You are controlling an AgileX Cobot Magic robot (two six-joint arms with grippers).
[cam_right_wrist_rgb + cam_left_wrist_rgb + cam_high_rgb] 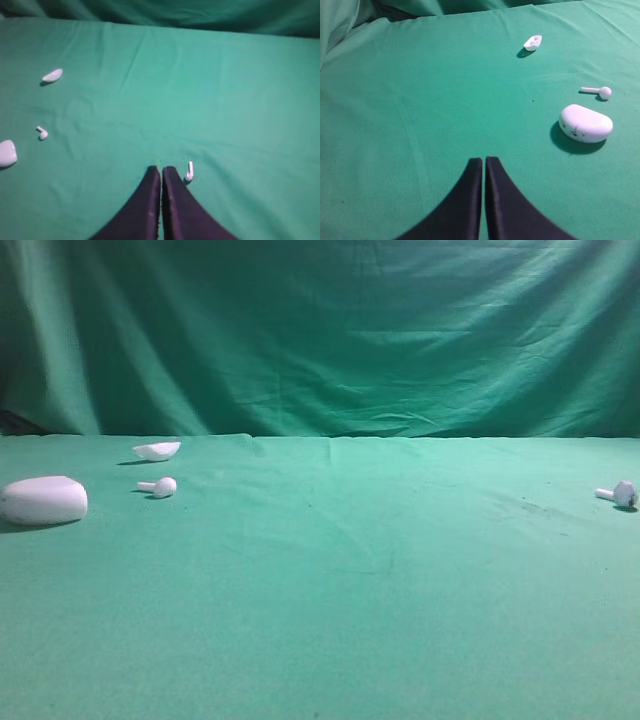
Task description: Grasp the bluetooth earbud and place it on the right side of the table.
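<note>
The bluetooth earbud [620,494], tiny and white with a greyish head, lies on the green table [330,590] at its far right edge. In the right wrist view it [189,172] lies just right of my right gripper [161,169], which is shut and empty above the cloth, apart from it. My left gripper [484,159] is shut and empty over bare cloth, well short of the white case [586,123]. Neither gripper shows in the exterior view.
On the left lie the oval white case [43,500], the plain white twin earbud [160,486] and a small white shell-like piece [157,450]. All three also show in the wrist views. A draped green backdrop [320,330] stands behind the table.
</note>
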